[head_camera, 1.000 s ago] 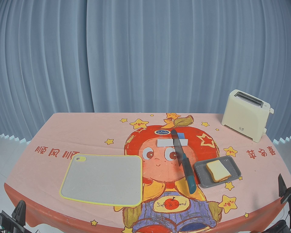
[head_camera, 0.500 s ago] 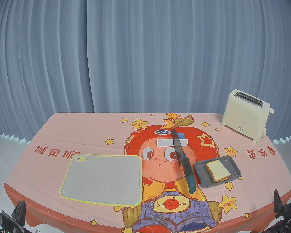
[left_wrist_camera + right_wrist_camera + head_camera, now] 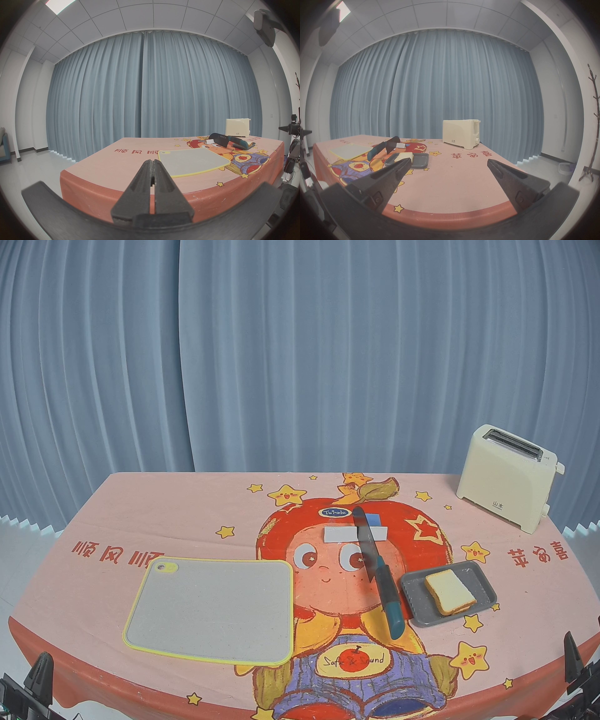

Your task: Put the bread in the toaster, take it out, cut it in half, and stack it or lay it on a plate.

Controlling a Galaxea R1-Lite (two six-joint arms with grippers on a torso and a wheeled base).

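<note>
Bread point(image 3: 450, 592) lay flat on the grey plate point(image 3: 415, 596), on the right part of the tabletop point(image 3: 156, 515), toward the near edge.

Right end effector point(image 3: 448, 162) hung off the tabletop's near right corner. Its fingers were spread wide with nothing between them. From it the bread lay forward and to the robot's left, near. The toaster point(image 3: 507, 477) stood farther on at the far right edge, well apart from the plate.

Left end effector point(image 3: 152, 162) hung off the near left corner, fingers pressed together on nothing. The bread was well apart from it, past the cutting board point(image 3: 212, 610) and the knife point(image 3: 379, 574). Right arm was clearly the nearer and was judged the one for the pick.

The slice's long axis ran roughly away from the robot, its far end slanted a little left. The toaster's top slot ran more crosswise. A wrist turn would probably be needed between lift and drop.

Knife lay just beside the plate on its left, handle toward the robot, blade propped on a white block point(image 3: 340, 534).

Task judged at its very start, with the bread not yet in the toaster.

Count:
- one slice of bread, as far as could be told (thick edge, so two stacked could not be ruled out)
- one toaster, one slot seen
- one plate
- one knife
- one cutting board
- one white block
- two end effectors
</note>
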